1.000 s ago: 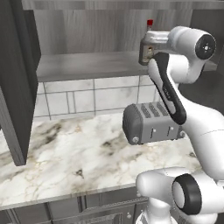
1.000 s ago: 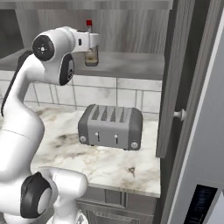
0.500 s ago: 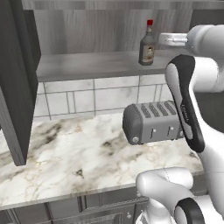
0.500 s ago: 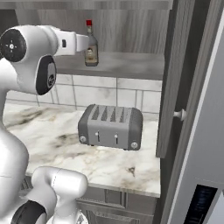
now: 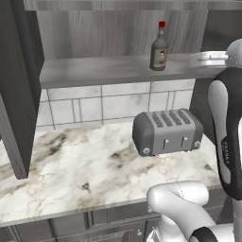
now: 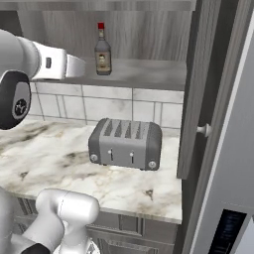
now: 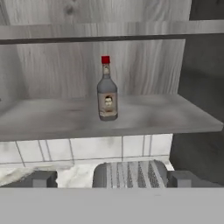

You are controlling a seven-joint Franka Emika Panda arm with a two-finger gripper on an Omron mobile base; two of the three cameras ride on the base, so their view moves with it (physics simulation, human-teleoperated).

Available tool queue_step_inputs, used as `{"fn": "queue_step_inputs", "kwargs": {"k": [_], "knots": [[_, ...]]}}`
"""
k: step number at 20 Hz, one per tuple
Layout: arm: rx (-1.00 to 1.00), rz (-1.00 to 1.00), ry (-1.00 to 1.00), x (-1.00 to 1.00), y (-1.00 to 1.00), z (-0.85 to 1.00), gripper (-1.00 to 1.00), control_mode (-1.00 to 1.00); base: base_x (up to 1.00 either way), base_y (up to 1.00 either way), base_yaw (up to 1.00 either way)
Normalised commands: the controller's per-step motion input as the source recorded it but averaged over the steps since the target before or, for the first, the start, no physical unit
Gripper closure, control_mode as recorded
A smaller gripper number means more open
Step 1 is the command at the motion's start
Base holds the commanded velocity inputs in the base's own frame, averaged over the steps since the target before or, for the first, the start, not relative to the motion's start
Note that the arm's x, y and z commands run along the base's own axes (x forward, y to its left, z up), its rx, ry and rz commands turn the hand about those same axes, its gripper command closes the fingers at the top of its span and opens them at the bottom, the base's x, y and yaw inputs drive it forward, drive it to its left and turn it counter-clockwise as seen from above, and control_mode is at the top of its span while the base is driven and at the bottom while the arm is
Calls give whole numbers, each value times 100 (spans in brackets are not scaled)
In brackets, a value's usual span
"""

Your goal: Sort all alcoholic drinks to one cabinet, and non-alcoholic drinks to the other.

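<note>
We see the dark grey bottle with a red cap point(image 7: 107, 94) standing upright on the grey shelf point(image 7: 52, 118) of the open cabinet point(image 5: 19, 85), near the shelf's front edge. The end effector point(image 7: 113, 178) sits back from the bottle, not touching it, fingers point(image 7: 41, 178) wide apart and empty. A toaster point(image 5: 166, 131) rests on the marble surface point(image 5: 71, 165), below the shelf's right end.

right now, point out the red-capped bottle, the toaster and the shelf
bottle point(image 7: 107, 98): hand view, on its labelled body.
toaster point(image 5: 166, 134): left base view, on its front side.
shelf point(image 6: 149, 74): right base view, on its bare top right of the bottle.
</note>
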Motion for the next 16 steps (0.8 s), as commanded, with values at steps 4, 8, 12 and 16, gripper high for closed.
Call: {"fn": "queue_step_inputs", "kwargs": {"k": [4, 8, 12, 16], "knots": [[0, 0, 35, -82, 9, -42, -100, -100, 0, 0, 0], [0, 0, 34, -49, 26, -43, -100, -100, 0, 0, 0], [0, 0, 30, -9, 30, -30, -100, -100, 0, 0, 0], [0, 0, 27, -9, 13, -41, -100, -100, 0, 0, 0]]}}
